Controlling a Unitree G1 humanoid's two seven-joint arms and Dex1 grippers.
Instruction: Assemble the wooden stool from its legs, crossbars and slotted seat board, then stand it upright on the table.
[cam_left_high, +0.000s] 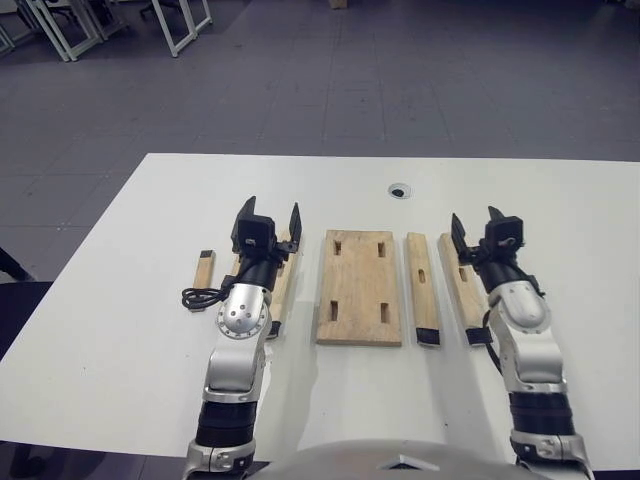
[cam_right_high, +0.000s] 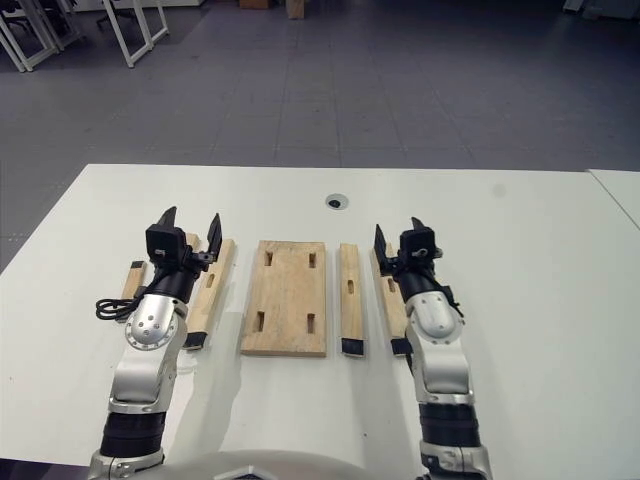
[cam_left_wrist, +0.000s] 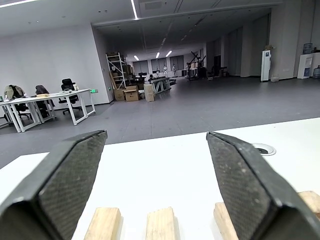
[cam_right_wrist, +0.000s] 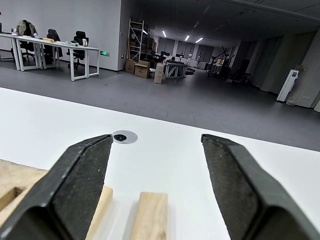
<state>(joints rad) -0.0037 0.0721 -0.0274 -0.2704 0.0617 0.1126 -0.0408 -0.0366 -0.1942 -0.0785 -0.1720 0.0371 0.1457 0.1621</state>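
Observation:
The slotted seat board lies flat mid-table. Right of it lies a slotted leg with a black foot, then another leg partly under my right arm. On the other side, two long wooden pieces lie under my left arm, with a short crossbar farther left. My left gripper hovers open well above the far ends of those pieces. My right gripper is open over the far end of the outer leg. Neither holds anything.
A round cable hole sits in the white table beyond the board. A black cable loops beside my left arm. Bare tabletop extends to both sides and behind the parts. Desks and chairs stand far off in the room.

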